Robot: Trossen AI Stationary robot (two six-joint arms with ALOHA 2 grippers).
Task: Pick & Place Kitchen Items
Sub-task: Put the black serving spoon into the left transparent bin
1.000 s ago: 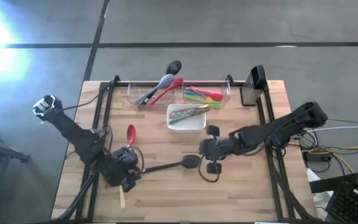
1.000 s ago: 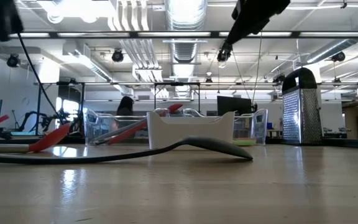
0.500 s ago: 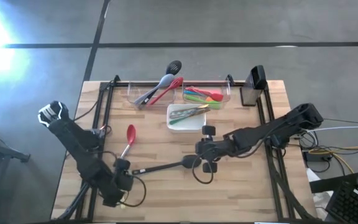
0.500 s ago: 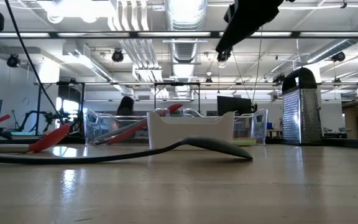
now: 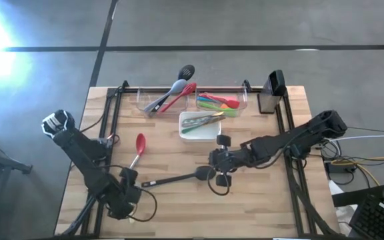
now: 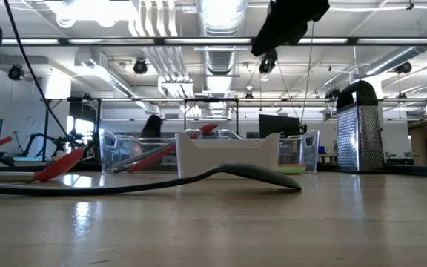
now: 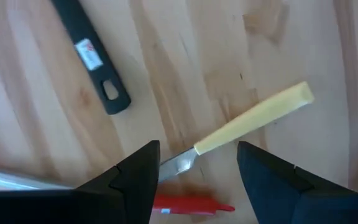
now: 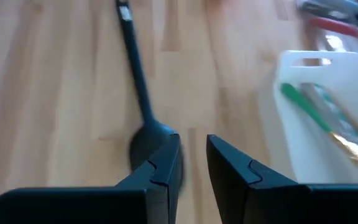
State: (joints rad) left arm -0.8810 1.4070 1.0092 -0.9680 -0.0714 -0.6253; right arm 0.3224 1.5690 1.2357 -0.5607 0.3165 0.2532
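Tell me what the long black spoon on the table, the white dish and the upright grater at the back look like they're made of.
Black spoon: probably matte plastic or nylon; dull dark surface with no shine.
White dish: smooth, opaque white with thick walls; glazed ceramic or plastic, hard to say which.
Grater: metal, likely steel; shiny perforated sides under a black top, probably plastic.

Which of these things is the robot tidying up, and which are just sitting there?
For the job:
- black spoon, near the right gripper
- red spoon
- yellow-handled utensil, under the left gripper
- utensils already in the clear bins
- utensils in the white square dish

Just sitting there:
- box grater
- wooden table
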